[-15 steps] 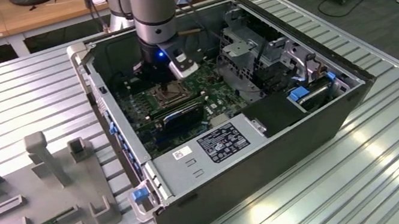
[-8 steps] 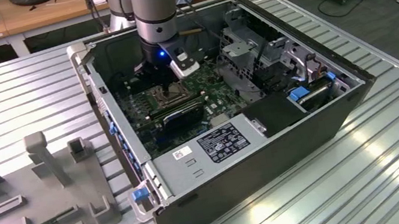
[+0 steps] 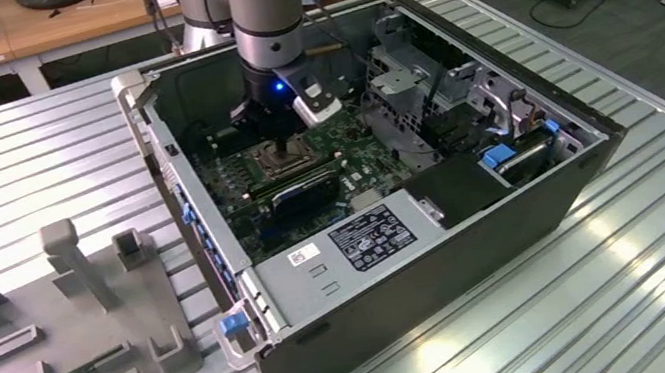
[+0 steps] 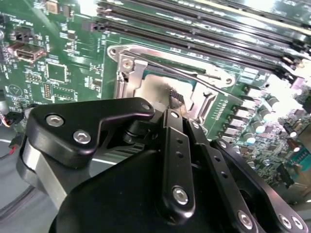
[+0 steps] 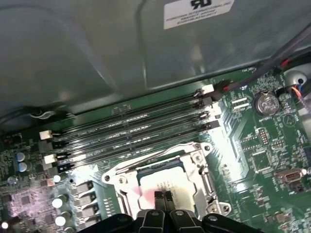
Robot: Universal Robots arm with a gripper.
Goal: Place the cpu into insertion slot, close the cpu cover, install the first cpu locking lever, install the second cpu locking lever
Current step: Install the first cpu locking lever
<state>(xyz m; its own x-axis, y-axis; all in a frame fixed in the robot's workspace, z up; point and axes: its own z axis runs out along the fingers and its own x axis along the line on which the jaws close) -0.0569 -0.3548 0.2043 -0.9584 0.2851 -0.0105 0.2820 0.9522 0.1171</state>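
Observation:
Inside the open computer case (image 3: 453,258) my gripper (image 3: 285,144) hangs straight over the insertion slot (image 3: 284,161) on the green motherboard. In the first wrist view the cpu (image 5: 167,183) lies in the slot, silvery top up. The cpu cover (image 5: 203,177) lies flat as a metal frame around it. My gripper (image 5: 163,198) is shut, its two fingertips side by side just above or on the cpu's top. A thin locking lever (image 5: 146,159) runs along the socket's side toward the memory slots. In the second wrist view the gripper (image 4: 176,99) hides much of the cpu (image 4: 150,90) and cover (image 4: 127,73).
Long black memory slots (image 5: 131,131) run beside the socket. The case's grey wall (image 5: 97,48), a drive cage (image 3: 404,83) and the power supply (image 3: 355,238) close in around the board. A grey fixture plate (image 3: 60,333) lies on the ribbed table at the exterior view's left.

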